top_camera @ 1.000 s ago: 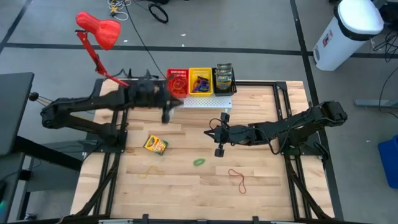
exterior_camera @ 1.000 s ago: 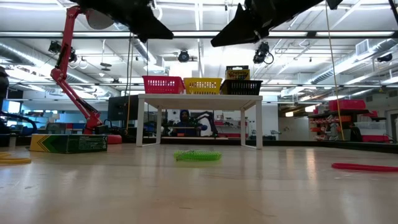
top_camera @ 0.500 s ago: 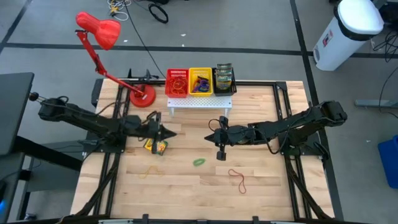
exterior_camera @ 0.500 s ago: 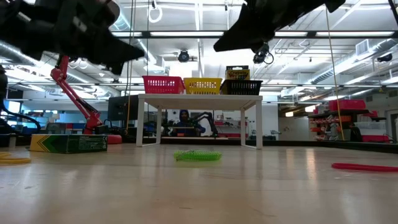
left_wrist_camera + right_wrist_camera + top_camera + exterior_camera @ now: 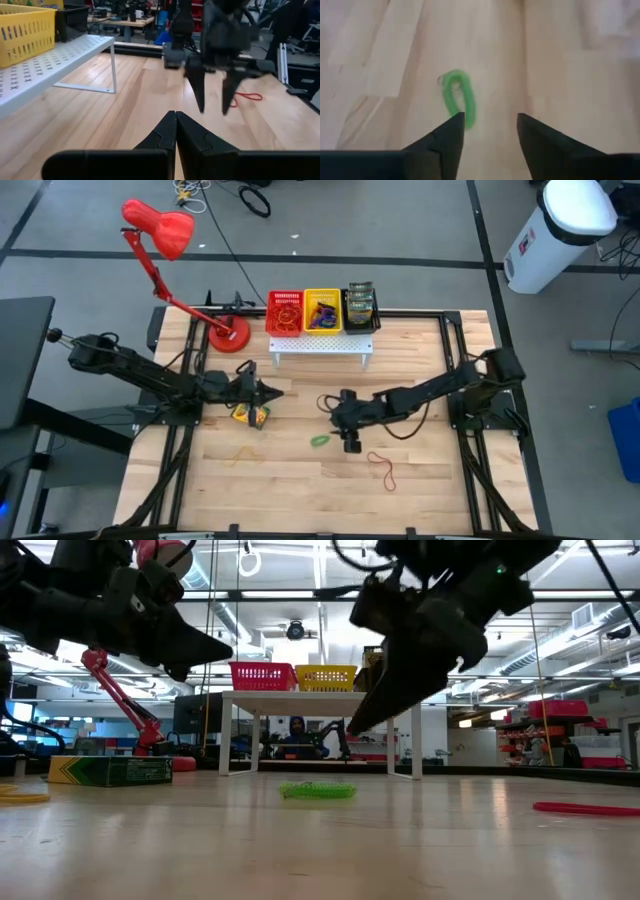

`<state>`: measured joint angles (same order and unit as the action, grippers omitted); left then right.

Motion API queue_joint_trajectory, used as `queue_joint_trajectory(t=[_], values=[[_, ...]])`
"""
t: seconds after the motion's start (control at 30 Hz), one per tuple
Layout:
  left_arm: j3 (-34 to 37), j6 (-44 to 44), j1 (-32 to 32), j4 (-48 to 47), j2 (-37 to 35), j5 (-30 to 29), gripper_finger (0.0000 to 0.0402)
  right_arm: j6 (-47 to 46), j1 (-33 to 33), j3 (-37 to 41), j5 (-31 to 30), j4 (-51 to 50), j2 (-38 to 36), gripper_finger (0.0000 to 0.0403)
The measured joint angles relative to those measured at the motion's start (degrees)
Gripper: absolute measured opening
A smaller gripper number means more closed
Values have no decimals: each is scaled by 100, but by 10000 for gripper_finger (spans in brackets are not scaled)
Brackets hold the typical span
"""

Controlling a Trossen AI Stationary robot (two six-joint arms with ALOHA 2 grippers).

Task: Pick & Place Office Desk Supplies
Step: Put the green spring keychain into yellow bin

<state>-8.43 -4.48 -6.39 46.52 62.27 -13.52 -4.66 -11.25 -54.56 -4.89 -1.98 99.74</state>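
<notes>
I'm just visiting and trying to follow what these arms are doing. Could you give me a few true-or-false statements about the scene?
1. The right hand is open above the green rubber band. True.
2. The left hand holds a crayon box. False: it is shut and empty; the crayon box lies on the table.
3. A red rubber band lies on the table. True.
4. The white rack carries a single basket. False: three stand on it.
</notes>
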Motion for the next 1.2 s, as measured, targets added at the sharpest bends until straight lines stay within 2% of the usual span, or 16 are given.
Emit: queue_joint_trajectory(t=[0.1,0.23,0.37,0.5,0.77,0.87,1.0,1.2], values=[[0,-1,2,66,1,-4,11,187,-3,-243,320,-76,323,201],[-2,-48,0,166,1,0,11,720,-161,-543,544,-190,664,199],[0,-48,5,226,1,-4,11,931,-208,-778,531,-239,962,183],[0,-46,8,221,1,-2,11,826,-179,-914,55,-248,1204,177],[0,-30,2,213,1,-1,11,794,-188,-961,302,-208,1447,221],[0,-21,2,214,1,-7,11,791,-187,-962,326,-209,1452,223],[0,-22,4,213,1,-14,11,797,-188,-962,330,-158,1452,179],[0,-23,4,212,1,-17,11,797,-186,-951,278,-123,1405,57]])
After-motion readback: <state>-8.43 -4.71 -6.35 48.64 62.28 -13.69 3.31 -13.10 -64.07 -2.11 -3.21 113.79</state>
